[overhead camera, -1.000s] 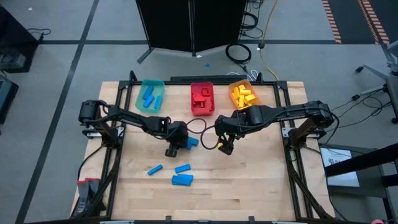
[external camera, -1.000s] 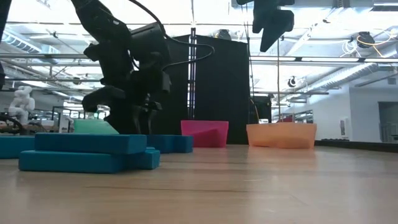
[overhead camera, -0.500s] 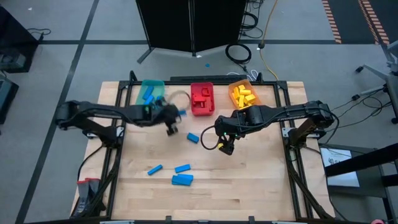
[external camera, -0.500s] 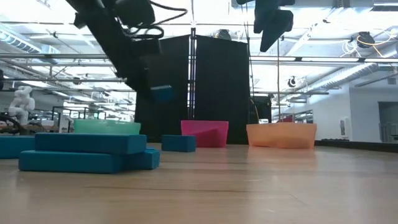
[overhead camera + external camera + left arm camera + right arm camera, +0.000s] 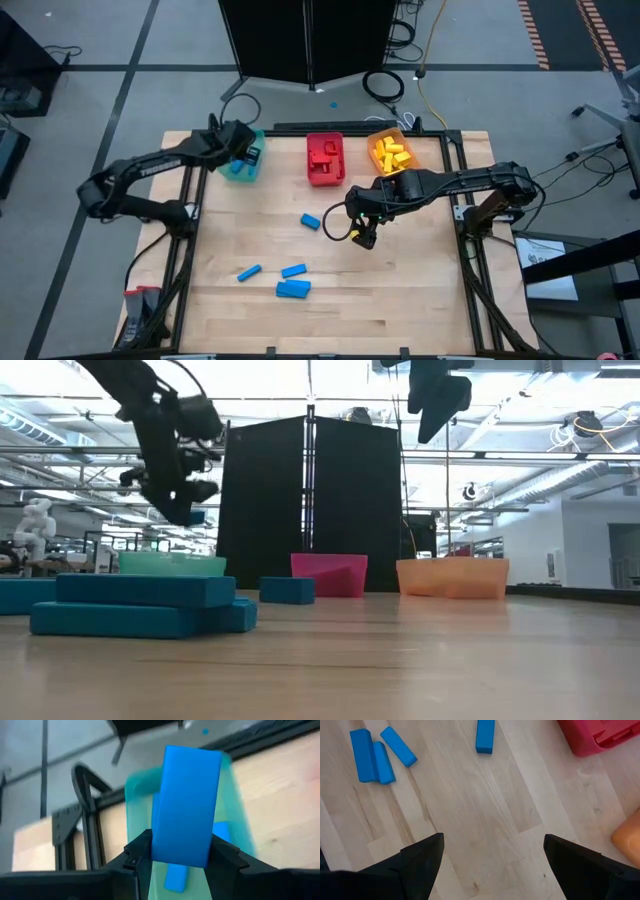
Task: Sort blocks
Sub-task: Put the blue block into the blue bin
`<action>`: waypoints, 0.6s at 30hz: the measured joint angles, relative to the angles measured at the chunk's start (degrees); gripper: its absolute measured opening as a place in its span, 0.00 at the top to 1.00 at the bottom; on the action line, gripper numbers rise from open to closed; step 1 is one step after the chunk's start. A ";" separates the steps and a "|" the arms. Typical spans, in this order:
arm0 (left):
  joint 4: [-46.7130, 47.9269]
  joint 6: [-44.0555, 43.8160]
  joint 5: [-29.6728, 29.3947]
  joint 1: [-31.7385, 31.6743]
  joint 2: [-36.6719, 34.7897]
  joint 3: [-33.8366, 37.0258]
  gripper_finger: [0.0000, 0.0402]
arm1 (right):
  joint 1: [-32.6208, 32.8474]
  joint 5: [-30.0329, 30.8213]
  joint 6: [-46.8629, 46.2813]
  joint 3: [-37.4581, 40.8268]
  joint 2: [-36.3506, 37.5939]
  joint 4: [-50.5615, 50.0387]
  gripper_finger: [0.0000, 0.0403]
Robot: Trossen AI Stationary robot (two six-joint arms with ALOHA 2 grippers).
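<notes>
Left gripper [image 5: 248, 154] has swung from the table middle, where it was a second ago, to above the teal bin [image 5: 240, 168] at the far edge, left of the row; fingers clamped on a blue block [image 5: 187, 806], which hangs over that bin. Low view shows the gripper [image 5: 186, 510] raised above the teal bin [image 5: 170, 564]. One blue block [image 5: 310, 221] that was under the left arm earlier now lies bare near the table middle.

Right gripper [image 5: 363, 236] unchanged, hovering right of centre, fingers [image 5: 424, 857] spread wide, nothing between them.

Bins along the far edge: teal bin holds blue blocks [image 5: 175, 876], red bin [image 5: 325, 159] holds red blocks, orange bin [image 5: 390, 150] holds yellow blocks [image 5: 391, 155].

Four more blue blocks sit toward the near edge, left of centre: one angled [image 5: 249, 272], one short [image 5: 293, 270], two lying together just beside it. Same places as before.
</notes>
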State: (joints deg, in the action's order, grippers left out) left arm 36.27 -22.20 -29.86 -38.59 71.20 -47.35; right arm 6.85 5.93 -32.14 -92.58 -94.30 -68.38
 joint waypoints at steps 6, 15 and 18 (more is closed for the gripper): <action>-1.50 -0.08 7.18 -5.54 5.56 0.00 0.66 | 0.00 -0.02 0.20 0.00 0.00 0.04 0.16; -0.74 0.00 11.23 -6.47 13.58 0.00 0.64 | 0.00 -0.02 -0.11 0.00 0.00 0.04 0.16; -0.79 0.03 11.21 -6.29 13.16 0.00 0.55 | 0.00 -0.04 -0.17 0.00 0.00 0.07 0.16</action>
State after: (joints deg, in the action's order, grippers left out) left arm 35.47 -22.17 -18.65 -44.88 84.36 -47.35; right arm 6.85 5.89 -32.32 -92.58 -94.30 -68.31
